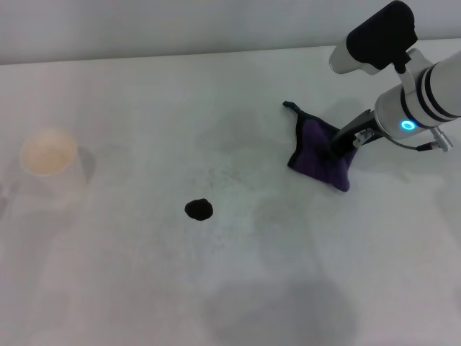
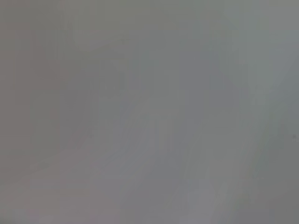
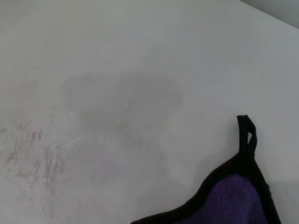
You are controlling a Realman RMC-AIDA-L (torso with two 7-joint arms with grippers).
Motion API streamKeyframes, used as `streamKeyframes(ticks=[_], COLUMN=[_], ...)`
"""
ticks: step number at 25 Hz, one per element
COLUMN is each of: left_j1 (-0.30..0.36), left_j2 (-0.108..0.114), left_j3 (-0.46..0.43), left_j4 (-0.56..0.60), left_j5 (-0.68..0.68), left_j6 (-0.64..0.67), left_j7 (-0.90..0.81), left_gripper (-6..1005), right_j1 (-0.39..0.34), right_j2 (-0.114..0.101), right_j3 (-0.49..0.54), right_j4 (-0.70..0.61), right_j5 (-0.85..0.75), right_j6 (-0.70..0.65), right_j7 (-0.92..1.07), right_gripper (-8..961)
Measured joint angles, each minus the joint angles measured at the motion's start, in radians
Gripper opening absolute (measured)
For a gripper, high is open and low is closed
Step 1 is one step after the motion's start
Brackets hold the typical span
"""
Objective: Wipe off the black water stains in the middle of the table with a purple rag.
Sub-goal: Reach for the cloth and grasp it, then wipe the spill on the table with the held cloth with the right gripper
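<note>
A small round black stain (image 1: 198,209) sits on the white table (image 1: 144,108) near the middle. The purple rag (image 1: 318,152) with black edging and a corner loop (image 1: 290,107) is to the right of the stain, bunched and partly lifted. My right gripper (image 1: 340,145) comes in from the right and is closing on the purple rag's right part. The right wrist view shows the rag's corner (image 3: 236,196) and its black loop (image 3: 246,135) over the table. The stain does not show in the wrist views. My left gripper is out of view; its wrist view shows only blank grey.
A white paper cup (image 1: 49,152) stands at the left side of the table. Faint grey smears (image 3: 32,154) mark the tabletop between the stain and the rag. The table's far edge (image 1: 180,54) runs along the back.
</note>
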State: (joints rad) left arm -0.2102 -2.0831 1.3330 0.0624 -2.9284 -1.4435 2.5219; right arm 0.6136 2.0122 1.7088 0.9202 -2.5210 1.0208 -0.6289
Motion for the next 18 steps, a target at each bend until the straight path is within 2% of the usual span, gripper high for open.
streamKeyframes(ticks=[5,14,18], left_j1=[0.000,0.000,0.000], left_j2=[0.000,0.000,0.000], left_j3=[0.000,0.000,0.000], left_j4=[-0.001,-0.001,0.000], left_j5=[0.000,0.000,0.000], left_j6=[0.000,0.000,0.000], left_j7=[0.000,-0.001,-0.002], left_gripper=[888,887,887], right_j1=[0.000,0.000,0.000], right_j2=[-0.001,0.002,0.002], right_j3=[0.000,0.000,-0.001], right_j4=[-0.003,0.026,0.049], right_j5=[-0.002,0.027,0.163], right_j6=[0.001,0.043,0.104], right_j7=[-0.004,-0.012,-0.081], right_gripper=[124,91,91])
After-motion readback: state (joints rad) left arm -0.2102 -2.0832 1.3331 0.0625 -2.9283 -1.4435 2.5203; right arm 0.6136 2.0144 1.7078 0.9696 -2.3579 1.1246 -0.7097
